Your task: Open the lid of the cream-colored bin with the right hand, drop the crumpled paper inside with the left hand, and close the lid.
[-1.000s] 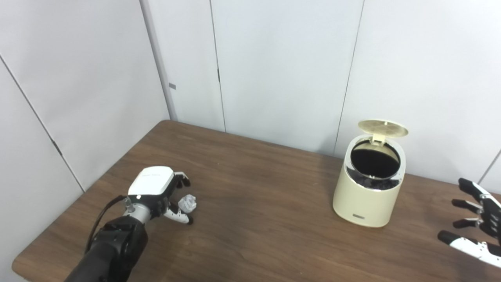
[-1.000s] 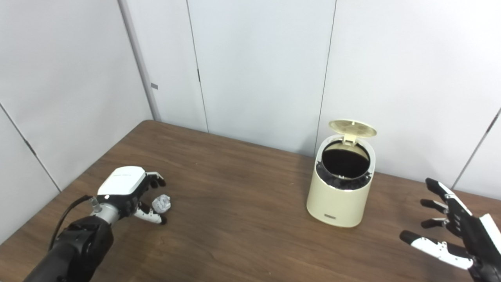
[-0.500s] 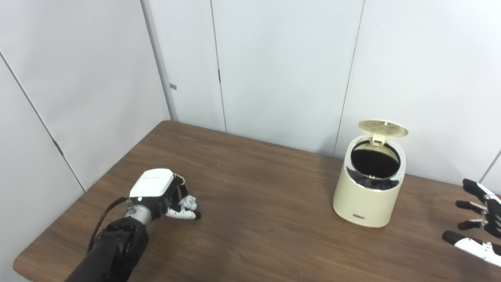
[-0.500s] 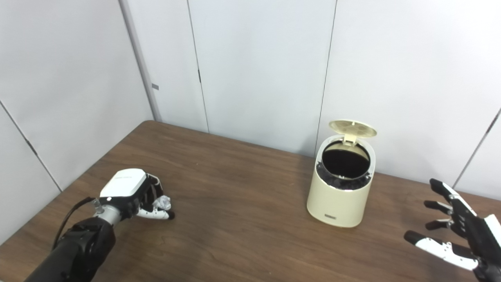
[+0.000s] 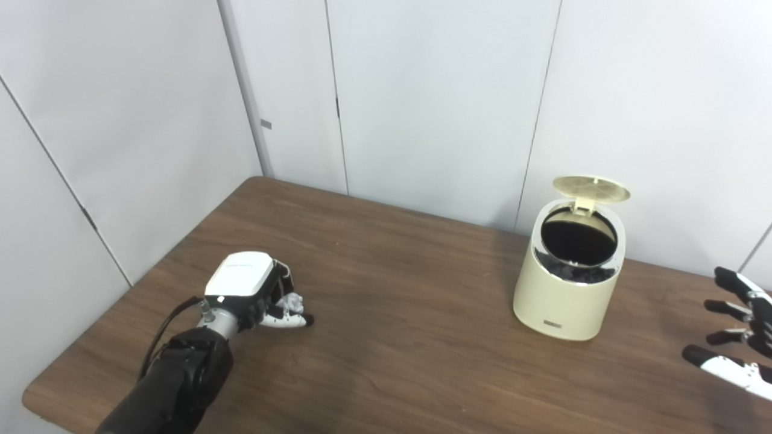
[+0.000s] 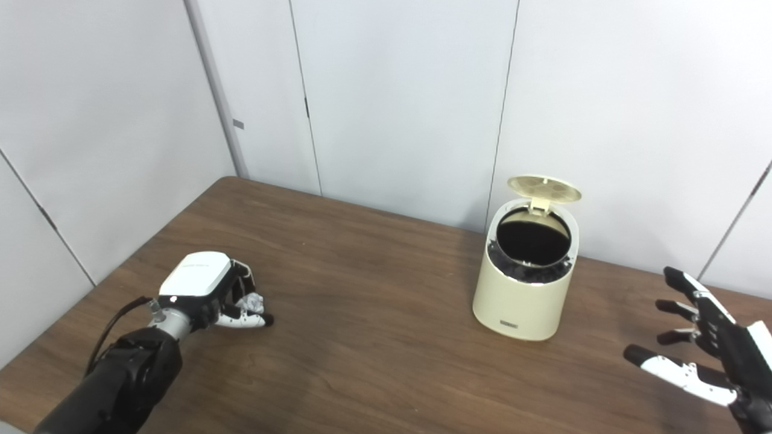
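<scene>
The cream-colored bin (image 5: 564,283) stands at the right back of the brown table (image 5: 392,337). Its round lid (image 5: 591,188) is tipped up at the back, and the dark inside shows. At the left of the table, my left hand (image 5: 250,292) is shut on the white crumpled paper (image 5: 294,302), which peeks out between fingers and thumb. It stays low, at the tabletop. My right hand (image 6: 702,355) hovers at the table's right edge, well to the right of the bin, open with fingers spread and nothing in it.
White wall panels (image 5: 422,90) run close behind the table and along its left side. The table's front-left corner (image 5: 36,401) lies just left of my left forearm.
My left hand has closed its fingers around the paper, which lay loose beside them a second ago. The right hand has drifted slightly right. The camera has shifted a little.
</scene>
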### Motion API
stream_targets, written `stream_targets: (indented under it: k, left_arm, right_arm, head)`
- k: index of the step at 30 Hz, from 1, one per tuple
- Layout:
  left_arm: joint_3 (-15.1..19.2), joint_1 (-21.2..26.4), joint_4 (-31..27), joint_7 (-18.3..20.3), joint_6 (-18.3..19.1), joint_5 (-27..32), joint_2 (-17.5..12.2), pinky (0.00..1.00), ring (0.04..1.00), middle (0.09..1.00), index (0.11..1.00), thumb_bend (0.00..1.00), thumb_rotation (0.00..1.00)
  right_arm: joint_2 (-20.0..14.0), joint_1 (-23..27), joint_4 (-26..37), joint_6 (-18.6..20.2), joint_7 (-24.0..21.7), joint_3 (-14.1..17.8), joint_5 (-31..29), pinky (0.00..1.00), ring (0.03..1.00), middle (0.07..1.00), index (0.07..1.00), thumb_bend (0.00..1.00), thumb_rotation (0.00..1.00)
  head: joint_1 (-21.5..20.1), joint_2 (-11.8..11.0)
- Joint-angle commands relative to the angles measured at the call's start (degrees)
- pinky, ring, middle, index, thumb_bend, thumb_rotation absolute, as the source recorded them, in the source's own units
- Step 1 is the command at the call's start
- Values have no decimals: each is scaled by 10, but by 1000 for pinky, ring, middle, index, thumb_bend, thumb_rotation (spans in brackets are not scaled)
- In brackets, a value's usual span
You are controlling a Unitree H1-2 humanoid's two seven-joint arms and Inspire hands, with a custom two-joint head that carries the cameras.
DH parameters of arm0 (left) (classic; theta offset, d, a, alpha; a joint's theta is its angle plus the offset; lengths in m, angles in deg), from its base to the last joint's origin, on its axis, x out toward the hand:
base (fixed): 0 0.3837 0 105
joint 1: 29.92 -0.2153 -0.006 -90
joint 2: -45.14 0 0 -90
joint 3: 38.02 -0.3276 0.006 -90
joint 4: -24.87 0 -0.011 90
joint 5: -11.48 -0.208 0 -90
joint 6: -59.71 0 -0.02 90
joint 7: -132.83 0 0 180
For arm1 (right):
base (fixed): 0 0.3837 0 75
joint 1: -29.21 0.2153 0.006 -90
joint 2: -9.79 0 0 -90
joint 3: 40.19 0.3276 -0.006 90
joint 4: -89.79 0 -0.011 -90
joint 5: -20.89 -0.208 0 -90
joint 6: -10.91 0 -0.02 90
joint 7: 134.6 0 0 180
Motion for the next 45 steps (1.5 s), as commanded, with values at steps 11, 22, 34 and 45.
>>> stream_targets:
  k: [11,22,34,45]
  left_arm:
    - [-26,-11,8,13,11,-32,-7,138,219,472,487,527,0]
    - [-20,4,-58,62,23,-49,-28,134,220,472,486,527,0]
    - [9,41,-145,138,13,-77,-42,162,257,471,484,527,0]
    - [29,44,-139,137,-16,-49,-35,277,329,466,487,524,0]
  right_arm:
    - [-5,20,15,-22,4,7,-14,624,831,928,908,901,498]
    - [-4,23,12,-26,4,4,-12,627,833,927,904,887,481]
    - [1,27,14,-22,8,-1,0,660,851,937,919,858,460]
    - [-1,30,14,-24,8,0,2,637,838,929,917,865,454]
  head:
    - [0,0]
    - [-1,0]
    - [-2,-3]
    - [-2,-4]
